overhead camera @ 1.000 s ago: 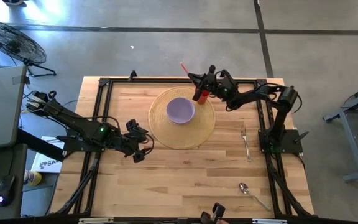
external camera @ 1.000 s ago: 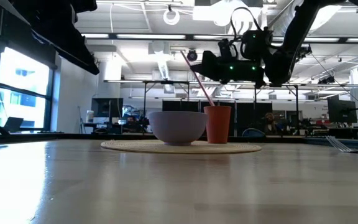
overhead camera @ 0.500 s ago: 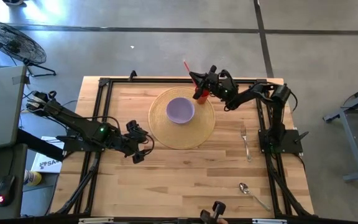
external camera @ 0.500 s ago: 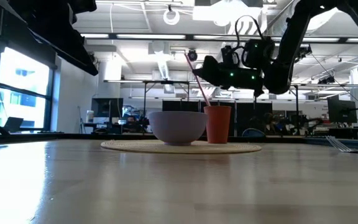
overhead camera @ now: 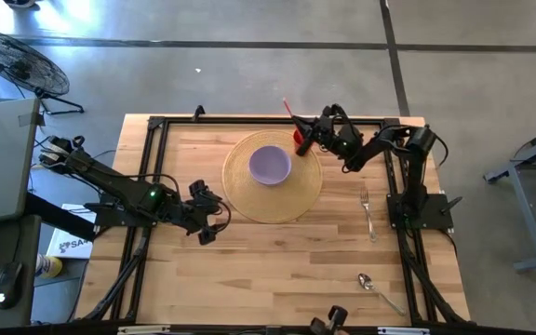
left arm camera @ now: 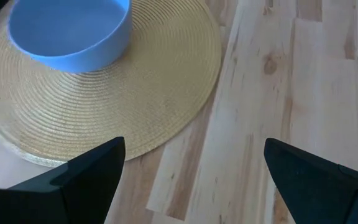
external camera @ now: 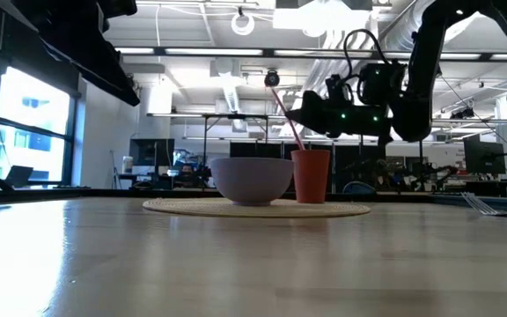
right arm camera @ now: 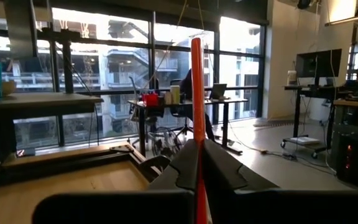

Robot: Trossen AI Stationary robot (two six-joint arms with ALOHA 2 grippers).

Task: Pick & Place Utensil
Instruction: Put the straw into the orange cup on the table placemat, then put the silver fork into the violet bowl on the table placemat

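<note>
A red straw (external camera: 282,107) stands tilted in an orange cup (external camera: 311,176) on the far right part of a round woven placemat (overhead camera: 273,200). Its lower end is inside the cup and its top leans toward the table's far left. My right gripper (overhead camera: 311,136) is just above the cup, shut on the straw (right arm camera: 196,93). A purple bowl (overhead camera: 270,165) sits in the placemat's middle. My left gripper (overhead camera: 214,212) hangs open over bare wood left of the placemat, touching nothing; its wrist view shows the bowl (left arm camera: 70,31) and the placemat (left arm camera: 135,106) ahead. My right gripper pinches the straw's shaft (right arm camera: 197,146) between its two fingers, above the cup's rim. The fingers (external camera: 304,109) come nearly level from the table's right and lie across the straw. The straw is tilted, its lower end in the cup and its top (overhead camera: 285,102) free.
A fork (overhead camera: 368,211) lies on the wood right of the placemat, and a spoon (overhead camera: 375,288) lies near the table's near right corner. Black frame rails (overhead camera: 156,126) run along the table's edges. Bare wood stretches between the placemat and the near edge.
My right gripper has drawn back toward the table's right, still shut on the straw. The straw's top has swung right with it and the straw stands steeper, while its lower end has stayed in the cup. The cup and the bowl have not moved.
</note>
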